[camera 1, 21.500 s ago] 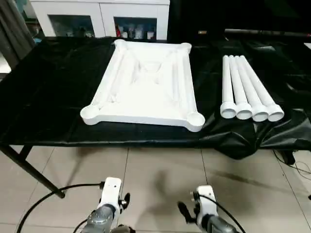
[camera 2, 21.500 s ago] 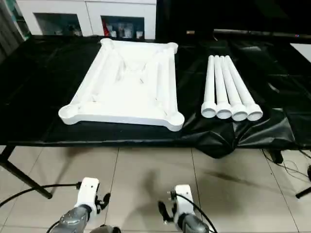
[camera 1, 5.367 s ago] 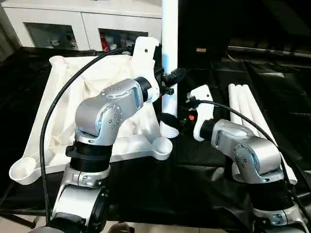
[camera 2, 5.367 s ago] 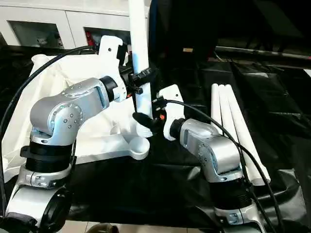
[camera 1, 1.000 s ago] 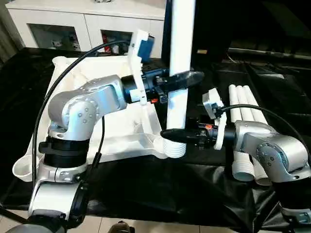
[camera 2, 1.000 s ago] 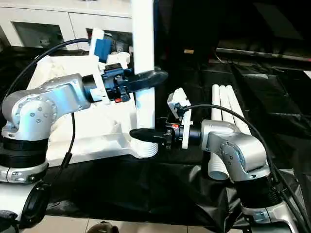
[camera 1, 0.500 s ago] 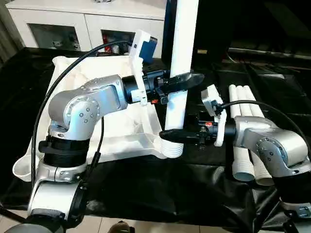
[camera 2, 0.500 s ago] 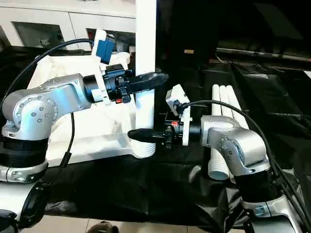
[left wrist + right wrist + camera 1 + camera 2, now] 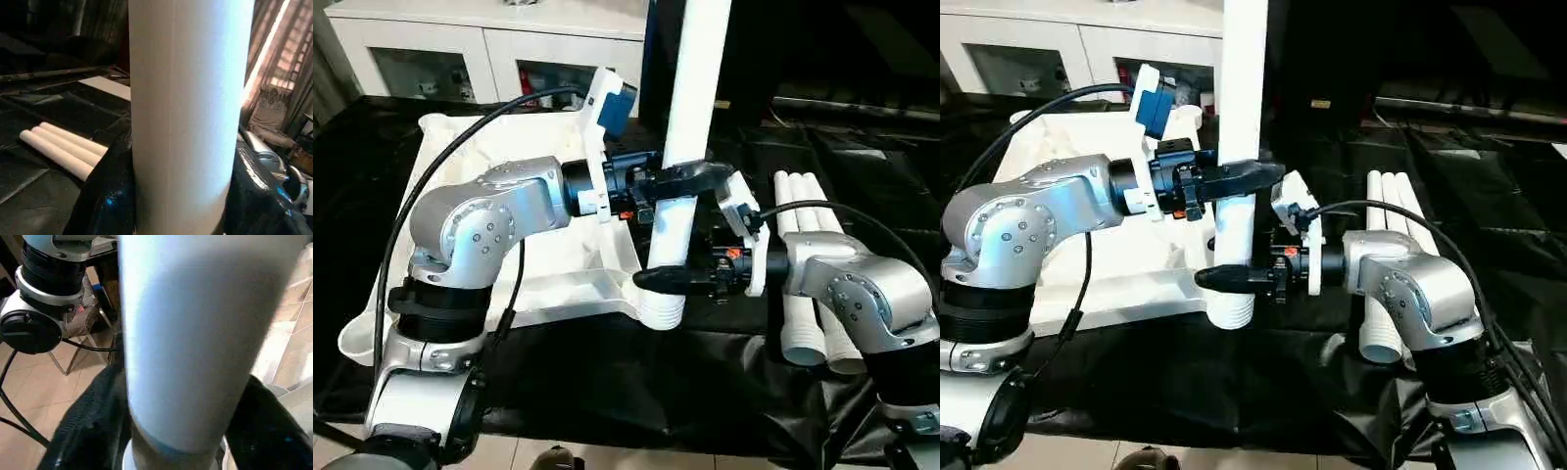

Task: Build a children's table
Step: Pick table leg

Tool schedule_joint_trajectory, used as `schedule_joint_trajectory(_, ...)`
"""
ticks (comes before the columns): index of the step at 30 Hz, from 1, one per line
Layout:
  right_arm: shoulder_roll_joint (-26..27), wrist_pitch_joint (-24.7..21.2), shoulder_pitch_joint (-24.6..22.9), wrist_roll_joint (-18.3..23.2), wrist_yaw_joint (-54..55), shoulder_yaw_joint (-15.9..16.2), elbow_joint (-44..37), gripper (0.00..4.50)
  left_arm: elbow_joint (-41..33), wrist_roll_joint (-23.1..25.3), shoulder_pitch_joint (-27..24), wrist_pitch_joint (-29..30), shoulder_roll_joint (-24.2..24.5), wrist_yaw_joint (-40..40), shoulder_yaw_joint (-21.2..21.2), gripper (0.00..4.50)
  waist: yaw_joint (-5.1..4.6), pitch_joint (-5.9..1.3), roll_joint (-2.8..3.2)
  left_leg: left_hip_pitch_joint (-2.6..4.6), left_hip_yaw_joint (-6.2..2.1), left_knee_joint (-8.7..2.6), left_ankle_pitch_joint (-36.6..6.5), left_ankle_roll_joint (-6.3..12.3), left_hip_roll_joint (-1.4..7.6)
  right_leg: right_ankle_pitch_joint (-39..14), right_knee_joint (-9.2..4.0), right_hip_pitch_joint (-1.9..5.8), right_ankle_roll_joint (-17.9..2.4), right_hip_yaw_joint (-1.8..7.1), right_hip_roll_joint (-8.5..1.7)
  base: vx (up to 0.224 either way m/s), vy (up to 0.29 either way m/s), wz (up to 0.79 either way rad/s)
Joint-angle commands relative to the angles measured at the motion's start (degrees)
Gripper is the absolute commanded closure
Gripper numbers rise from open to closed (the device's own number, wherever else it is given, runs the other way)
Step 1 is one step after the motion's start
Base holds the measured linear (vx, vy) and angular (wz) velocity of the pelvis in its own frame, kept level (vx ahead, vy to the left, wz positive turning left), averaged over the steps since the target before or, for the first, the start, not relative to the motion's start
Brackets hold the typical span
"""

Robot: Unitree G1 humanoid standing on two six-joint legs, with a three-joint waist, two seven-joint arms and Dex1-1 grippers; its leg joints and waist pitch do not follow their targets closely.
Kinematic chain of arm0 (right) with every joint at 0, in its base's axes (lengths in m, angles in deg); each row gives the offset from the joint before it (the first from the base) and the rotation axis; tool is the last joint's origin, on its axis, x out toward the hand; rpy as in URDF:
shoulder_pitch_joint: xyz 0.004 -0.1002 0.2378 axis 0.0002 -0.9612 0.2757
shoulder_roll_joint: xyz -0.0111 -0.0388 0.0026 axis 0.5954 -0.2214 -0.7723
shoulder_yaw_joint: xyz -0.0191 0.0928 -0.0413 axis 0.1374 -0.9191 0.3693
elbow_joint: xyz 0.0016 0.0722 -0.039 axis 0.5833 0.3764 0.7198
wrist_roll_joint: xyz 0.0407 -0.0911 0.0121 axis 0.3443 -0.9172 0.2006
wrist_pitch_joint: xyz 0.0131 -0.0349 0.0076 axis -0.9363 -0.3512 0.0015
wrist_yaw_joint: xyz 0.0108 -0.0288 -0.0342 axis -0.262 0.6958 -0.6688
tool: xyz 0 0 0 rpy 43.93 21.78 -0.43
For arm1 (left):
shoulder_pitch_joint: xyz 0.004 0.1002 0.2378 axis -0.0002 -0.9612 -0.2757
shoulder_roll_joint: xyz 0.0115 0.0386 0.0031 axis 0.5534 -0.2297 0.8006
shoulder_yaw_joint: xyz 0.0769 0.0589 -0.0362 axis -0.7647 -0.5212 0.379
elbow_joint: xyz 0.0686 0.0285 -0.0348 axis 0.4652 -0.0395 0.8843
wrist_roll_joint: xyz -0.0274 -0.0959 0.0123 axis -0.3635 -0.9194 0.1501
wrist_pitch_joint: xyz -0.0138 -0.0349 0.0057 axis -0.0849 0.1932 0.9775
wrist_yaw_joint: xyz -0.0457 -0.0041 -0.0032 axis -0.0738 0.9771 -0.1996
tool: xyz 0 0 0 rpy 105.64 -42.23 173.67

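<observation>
While both grippers clamp it, leg [image 9: 690, 108] stands seemingly tilted.

Upright leg [image 9: 690, 108] right of tabletop [image 9: 509, 211]

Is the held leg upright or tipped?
Nearly upright, leaning slightly: the leg rises out of frame, flared end down at the tabletop corner, both grippers around it.

Leg raised upright and brought to the tabletop's near right corner

One leg [image 9: 690, 117] is taken from the row at the right, where three legs [image 9: 803, 245] are left; it is now clamped upright by the left gripper [image 9: 690, 179] and right gripper [image 9: 656, 278].
</observation>
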Motion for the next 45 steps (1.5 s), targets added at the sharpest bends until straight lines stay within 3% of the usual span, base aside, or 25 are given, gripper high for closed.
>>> schedule_joint_trajectory(1, -0.6, -0.2, 1.0, 0.3, -0.8, 0.4, 0.1, 2.05, -1.3, -0.5, 0.0, 0.2, 0.3, -0.6, -0.6, 2.66, -0.04, -4.17, -0.74, 1.34, -1.12, -3.25, -3.4, 0.74, 3.11, 1.0, -3.92, 2.36, -12.5, 2.63, -4.91, 0.000, 0.000, 0.00)
schedule_joint_trajectory(7, -0.9, 0.0, 0.4, -0.1, -1.4, 0.7, -0.2, 2.53, -1.0, -0.6, 0.2, 0.2, 0.1, -0.4, 0.0, 2.66, -0.02, -4.19, -0.74, 1.40, -1.12, -3.25, -3.5, 0.82, 3.16, 0.7, -3.94, 2.34, -12.4, 2.61, -4.92, 0.000, 0.000, 0.00)
schedule_joint_trajectory(17, -0.7, 0.2, -0.3, -0.3, -1.2, 0.8, -0.4, 2.60, -0.9, -1.1, 0.2, 0.2, -0.4, 0.3, 0.8, 2.67, 0.01, -4.20, -0.74, 1.37, -1.11, -3.20, -3.5, 0.89, 3.10, 0.7, -3.94, 2.39, -12.5, 2.62, -4.90, 0.000, 0.000, 0.00)
schedule_joint_trajectory(18, -0.4, 0.3, -0.5, -0.3, -0.8, 0.7, -0.5, 2.60, -1.3, -0.5, 0.0, -1.3, -0.7, 0.4, 0.8, 1.97, 0.04, -4.18, -0.71, 1.38, -1.14, -3.23, -3.5, 0.91, 3.14, 0.6, -3.97, 2.37, -12.4, 2.63, -4.95, 0.000, 0.000, 0.00)
schedule_joint_trajectory(21, -0.1, 0.2, -0.9, -0.1, -0.3, 0.3, -0.7, 2.60, -1.2, -1.9, 0.1, -1.0, -1.9, 1.4, 2.2, 1.92, 0.07, -4.21, -0.72, 1.34, -1.09, -3.17, -3.4, 0.89, 3.15, 1.2, -3.96, 2.41, -12.8, 2.63, -5.00, 0.000, 0.000, 0.00)
schedule_joint_trajectory(23, 1.0, -0.1, -1.5, 1.0, 1.0, -0.9, -1.2, 2.61, -0.2, -3.2, -0.4, -2.2, -3.7, 2.7, 4.4, 1.77, 0.06, -4.22, -0.79, 1.27, -1.12, -3.17, -3.4, 0.93, 3.13, 1.6, -3.90, 2.45, -13.1, 2.61, -4.98, 0.000, 0.000, 0.00)
schedule_joint_trajectory(25, 1.6, -0.1, -1.8, 1.4, 1.8, -1.6, -1.5, 2.61, -0.4, -4.0, -1.7, -5.0, -5.2, 2.6, 6.0, 1.53, 0.17, -4.30, 0.00, 1.30, -1.31, -3.12, -3.9, 0.76, 3.15, 1.7, -3.97, 2.43, -13.3, 2.56, -5.10, 0.000, 0.000, 0.00)
schedule_joint_trajectory(28, 2.3, -0.2, -2.1, 2.3, 2.7, -2.9, -1.7, 2.61, -0.8, -4.4, -3.4, -8.3, -7.6, 4.0, 7.7, 1.28, 0.09, -4.34, -0.13, 1.31, -1.33, -3.21, -5.1, 0.45, 3.22, 2.6, -4.08, 2.62, -13.4, 2.58, -5.03, 0.000, 0.000, 0.00)
schedule_joint_trajectory(30, 3.1, -0.5, -2.4, 4.2, 3.6, -5.0, -2.3, 2.61, -0.7, -8.1, -5.1, -10.6, -11.6, 5.4, 11.2, 1.22, 0.10, -4.31, 0.42, 1.30, -1.35, -3.19, -5.5, 0.30, 3.19, 2.8, -4.10, 2.56, -13.5, 2.60, -5.05, 0.000, 0.000, 0.00)
schedule_joint_trajectory(31, 3.3, -0.6, -2.4, 4.6, 3.7, -5.5, -2.4, 2.61, -0.7, -8.6, -5.4, -11.0, -12.4, 5.8, 11.8, 1.19, 0.10, -4.31, 0.09, 1.26, -1.37, -3.24, -5.8, 0.24, 3.24, 3.0, -4.19, 2.71, -13.9, 2.56, -5.05, 0.000, 0.000, 0.00)
schedule_joint_trajectory(35, 5.2, -1.0, -2.6, 7.5, 5.8, -9.2, -2.8, 2.61, 1.9, -10.4, -6.4, -12.4, -16.2, 10.4, 16.0, 1.19, 0.08, -4.29, 0.25, 1.33, -1.45, -3.26, -6.8, 0.46, 3.26, 2.3, -4.25, 2.63, -13.9, 2.50, -4.97, 0.000, 0.000, 0.00)
schedule_joint_trajectory(37, 5.9, 0.3, -2.6, 6.8, 8.9, -10.9, -2.3, 2.61, 3.2, -10.9, -7.0, -13.3, -16.1, 12.0, 17.7, 1.19, 0.10, -4.19, 0.14, 1.42, -1.48, -3.37, -7.3, 0.20, 3.19, 0.4, -4.51, 2.56, -13.2, 2.51, -4.96, 0.000, 0.000, 0.00)
schedule_joint_trajectory(39, 6.3, 1.6, -2.6, 5.6, 11.1, -11.5, -1.8, 2.61, 2.9, -9.3, -7.8, -13.5, -14.7, 12.3, 17.2, 1.19, 0.01, -4.21, 0.21, 1.51, -1.59, -3.59, -7.4, -0.85, 3.31, -0.9, -4.50, 2.39, -11.8, 2.51, -4.90, 0.000, 0.000, 0.00)
schedule_joint_trajectory(41, 8.2, 6.7, -1.3, 0.2, 17.5, -12.1, 1.6, 2.61, 1.2, 1.6, -10.3, -15.2, -7.7, 11.1, 11.2, 1.19, -0.30, -4.19, 0.32, 1.54, -1.70, -3.83, -7.3, -1.42, 3.38, -1.6, -4.53, 2.08, -10.2, 2.54, -4.80, 0.000, 0.000, 0.00)
schedule_joint_trajectory(42, 9.9, 11.8, -0.5, -3.1, 20.9, -12.4, 4.1, 2.61, 0.9, 9.8, -11.6, -17.7, -2.9, 11.0, 6.1, 1.19, -0.43, -4.18, 0.14, 1.55, -1.82, -4.07, -7.7, -1.71, 3.45, -3.7, -4.81, 1.86, -8.2, 2.57, -4.88, 0.000, 0.000, 0.00)
schedule_joint_trajectory(45, 11.8, 16.8, 0.3, -5.8, 24.3, -12.8, 6.9, 2.61, 1.1, 18.3, -13.1, -22.1, 2.9, 9.7, 0.6, 1.19, -0.75, -4.18, 0.43, 1.89, -1.64, -4.16, -8.0, -3.03, 3.42, -5.1, -4.75, 1.56, -7.3, 2.69, -4.94, 0.000, 0.000, 0.00)
